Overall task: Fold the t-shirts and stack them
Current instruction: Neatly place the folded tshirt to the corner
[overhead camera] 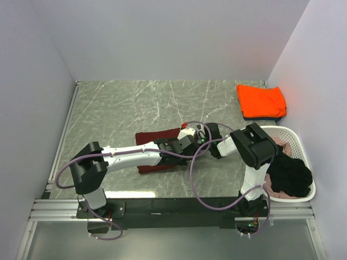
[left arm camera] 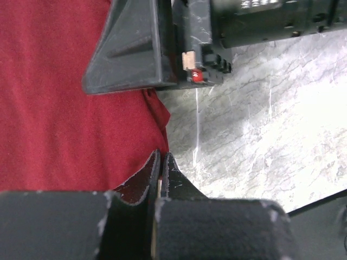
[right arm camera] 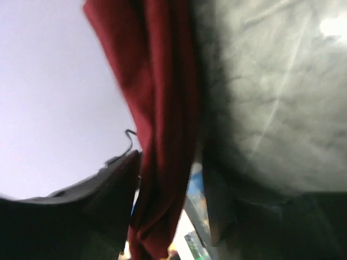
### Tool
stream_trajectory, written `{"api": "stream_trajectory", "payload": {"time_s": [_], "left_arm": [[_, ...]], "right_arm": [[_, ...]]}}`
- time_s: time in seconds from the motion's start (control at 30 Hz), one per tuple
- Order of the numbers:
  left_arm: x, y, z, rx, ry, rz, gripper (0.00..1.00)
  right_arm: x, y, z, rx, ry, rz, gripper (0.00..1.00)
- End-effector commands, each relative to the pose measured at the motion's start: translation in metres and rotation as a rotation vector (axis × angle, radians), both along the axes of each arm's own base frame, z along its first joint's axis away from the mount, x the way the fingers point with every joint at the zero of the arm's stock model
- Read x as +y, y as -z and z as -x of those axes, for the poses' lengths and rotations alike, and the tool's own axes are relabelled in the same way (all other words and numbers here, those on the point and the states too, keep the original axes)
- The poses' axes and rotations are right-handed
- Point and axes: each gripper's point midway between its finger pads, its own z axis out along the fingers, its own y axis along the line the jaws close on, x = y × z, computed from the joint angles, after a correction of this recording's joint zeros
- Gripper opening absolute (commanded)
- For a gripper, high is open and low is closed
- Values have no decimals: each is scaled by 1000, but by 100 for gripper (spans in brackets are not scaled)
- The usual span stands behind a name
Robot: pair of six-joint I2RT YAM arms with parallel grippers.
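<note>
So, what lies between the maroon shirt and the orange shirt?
Top view: the right pincer at the edge of the maroon shirt, then bare table up to the orange shirt.

This looks like a robotics lab test cell. Two robot arms, the left arm (overhead camera: 130,154) and the right arm (overhead camera: 252,146), are bolted to a black plate (overhead camera: 179,207) on an aluminium extrusion frame (overhead camera: 57,208) at the near edge of a marble-patterned table (overhead camera: 119,108). Plain white panels (overhead camera: 162,38) box the table in on three sides. Exposed cables (overhead camera: 193,184) loop along the arms.
</note>
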Motion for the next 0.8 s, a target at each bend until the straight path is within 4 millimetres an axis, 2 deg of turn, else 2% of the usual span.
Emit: {"api": "stream_trajectory", "payload": {"time_s": [0.0, 0.03, 0.07, 0.1, 0.13, 0.23, 0.27, 0.33, 0.4, 0.43, 0.47, 0.5, 0.53, 0.57, 0.6, 0.63, 0.67, 0.7, 0.73, 0.77], "left_arm": [[-10, -24, -1, -19, -6, 101, 3], [-10, -23, -1, -16, -7, 98, 4], [-10, -23, -1, -15, -10, 100, 7], [-9, -23, -1, -13, -11, 100, 9], [-9, -24, -1, -15, -14, 102, 11], [-8, -29, -1, -18, -14, 118, 24], [-8, -31, -1, -20, -14, 123, 33], [-4, -37, -4, -26, -24, 134, 42], [1, -42, -7, -32, -28, 136, 55], [9, -48, -13, -42, -45, 139, 59], [15, -49, -17, -47, -55, 132, 66], [24, -58, -22, -66, -58, 135, 70], [39, -61, -36, -70, -95, 133, 73], [52, -64, -42, -68, -112, 125, 79], [63, -68, -50, -75, -116, 117, 81], [86, -82, -71, -97, -180, 135, 82], [99, -87, -77, -91, -195, 135, 85], [112, -97, -87, -114, -204, 134, 86], [138, -103, -104, -126, -267, 125, 88], [148, -117, -116, -155, -294, 130, 91]], "right_arm": [[-5, 28, 2, 50, -2, 122, 50], [-5, 27, 0, 40, -5, 132, 44], [-6, 27, -1, 46, -7, 147, 32], [-7, 26, -2, 22, -16, 162, 25], [-7, 22, -7, 0, -11, 175, 19], [-11, 21, -10, -26, -19, 231, 2], [-14, 24, -7, -5, -25, 257, 0], [-17, 18, -14, -54, -41, 294, 0], [-25, 22, -13, -65, -62, 369, 0], [-25, 13, -22, -100, -61, 386, 0], [-32, 16, -16, -73, -77, 432, 0], [-39, 17, -22, -112, -82, 486, 0], [-40, 6, -33, -153, -80, 506, 0], [-49, 8, -28, -150, -113, 565, 0], [-58, 8, -35, -168, -103, 624, 0], [-62, -3, -47, -208, -95, 662, 0], [-69, -6, -51, -222, -98, 704, 0], [-87, -2, -51, -223, -118, 803, 0], [-90, -14, -63, -256, -111, 834, 0], [-103, -14, -61, -253, -145, 891, 0]]}}
